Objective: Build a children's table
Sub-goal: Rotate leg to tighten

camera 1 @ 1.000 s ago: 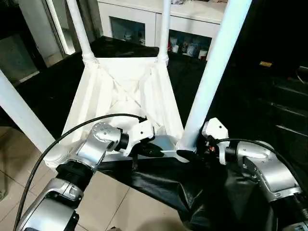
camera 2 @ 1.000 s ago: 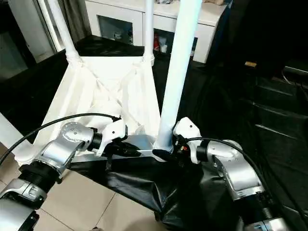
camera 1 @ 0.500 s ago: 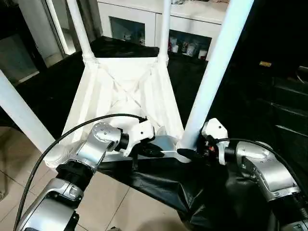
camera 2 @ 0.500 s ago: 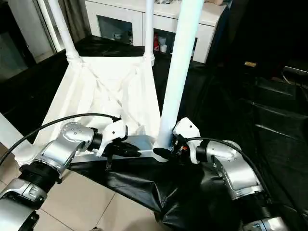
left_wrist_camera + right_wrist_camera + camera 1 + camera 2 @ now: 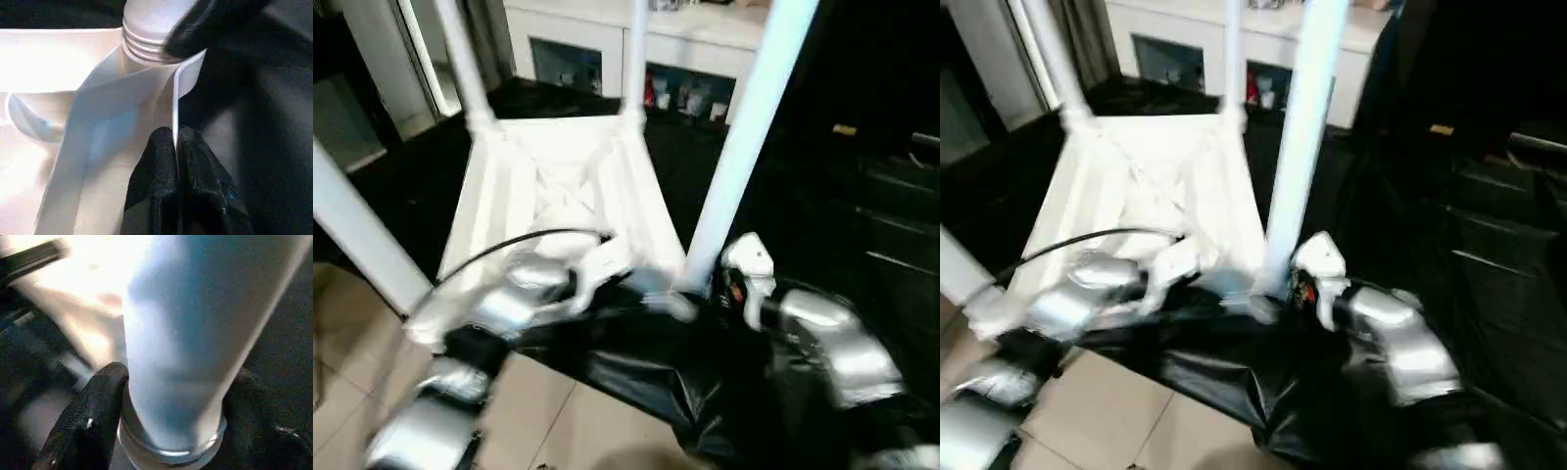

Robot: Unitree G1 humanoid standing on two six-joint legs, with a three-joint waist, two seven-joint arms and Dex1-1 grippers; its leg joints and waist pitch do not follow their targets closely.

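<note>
Black plastic sheeting point(image 5: 822, 196) covers the raised worktable beneath and around the work, with pale floor tiles point(image 5: 568, 431) showing at the near edge. On the sheeting lies the white plastic children's table point(image 5: 558, 186), upside down, its ribbed rectangular underside facing up and crossed by diagonal ribs. Four long white tubular legs rise from its corner sockets: two far legs point(image 5: 460, 59) at the back corners, a near left leg point(image 5: 357, 240) leaning out toward the left, and a near right leg point(image 5: 739, 147) standing at the corner closest to the robot's right arm. Behind the table stands a white cabinet with glass doors point(image 5: 636, 59), small objects visible behind the glass. The robot's silver left forearm reaches in from the lower left with a black cable point(image 5: 509, 245) arching over it, and the silver right forearm comes in from the lower right. The right gripper point(image 5: 166, 431) sits at the foot of the near right leg, one black finger point(image 5: 90, 416) on each side of the tube just above the ringed collar where it meets the socket, jaws spread around the leg and touching it. The left gripper point(image 5: 175, 147) is pinched closed on the thin white rim wall point(image 5: 175, 98) of the tabletop, just beside that same corner socket, its two black fingertips point(image 5: 159, 152) pressed together with the wall's edge between them.
</note>
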